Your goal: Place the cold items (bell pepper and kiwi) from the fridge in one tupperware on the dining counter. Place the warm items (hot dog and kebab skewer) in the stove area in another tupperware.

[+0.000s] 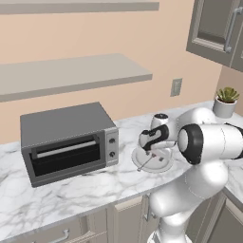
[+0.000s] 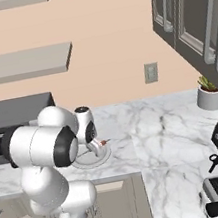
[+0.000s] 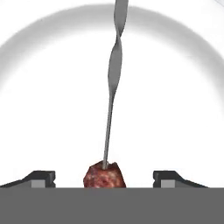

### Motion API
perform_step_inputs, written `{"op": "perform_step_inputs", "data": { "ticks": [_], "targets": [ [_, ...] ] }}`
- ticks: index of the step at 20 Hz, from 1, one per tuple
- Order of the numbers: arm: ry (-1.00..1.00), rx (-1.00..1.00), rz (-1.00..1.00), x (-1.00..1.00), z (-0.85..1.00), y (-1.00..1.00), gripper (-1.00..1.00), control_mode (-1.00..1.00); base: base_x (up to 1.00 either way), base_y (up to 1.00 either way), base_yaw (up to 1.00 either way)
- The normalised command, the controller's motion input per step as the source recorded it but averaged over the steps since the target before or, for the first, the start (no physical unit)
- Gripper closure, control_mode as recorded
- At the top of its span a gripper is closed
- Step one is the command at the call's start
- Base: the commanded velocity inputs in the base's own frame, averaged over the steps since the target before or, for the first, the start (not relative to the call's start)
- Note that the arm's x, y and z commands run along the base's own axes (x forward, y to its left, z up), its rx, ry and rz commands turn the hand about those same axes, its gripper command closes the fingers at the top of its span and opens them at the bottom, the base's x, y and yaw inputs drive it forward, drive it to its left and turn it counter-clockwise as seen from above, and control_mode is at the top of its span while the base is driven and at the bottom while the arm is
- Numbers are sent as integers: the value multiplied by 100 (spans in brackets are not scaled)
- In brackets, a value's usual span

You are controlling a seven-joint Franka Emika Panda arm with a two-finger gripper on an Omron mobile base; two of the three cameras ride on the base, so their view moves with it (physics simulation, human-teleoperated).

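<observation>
No text, label or number is legible anywhere (appliance faces are blank).

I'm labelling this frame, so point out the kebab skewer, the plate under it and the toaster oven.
kebab skewer (image 3: 105, 176), hand view, on the meat chunk at its near end.
plate (image 1: 159, 166), left base view, on its near rim.
toaster oven (image 1: 64, 122), left base view, on its grey top.

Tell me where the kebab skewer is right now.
The kebab skewer lies on the white plate on the marble counter, right of the toaster oven in the left base view. In the hand view its meat sits between the claw tips.
</observation>
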Motion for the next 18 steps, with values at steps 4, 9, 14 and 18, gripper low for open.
{"op": "perform_step_inputs", "data": {
  "ticks": [4, 9, 14, 18],
  "targets": [
    [-21, -7, 0, -1, -32, 39, 100, -100, 0, 0, 0],
    [-60, 1, 0, -12, -17, 44, 100, -100, 0, 0, 0],
    [-26, -1, 4, -50, 51, -28, 100, -100, 0, 0, 0],
    [0, -11, 1, -83, 100, -71, 100, -100, 0, 0, 0]
  ]
}}
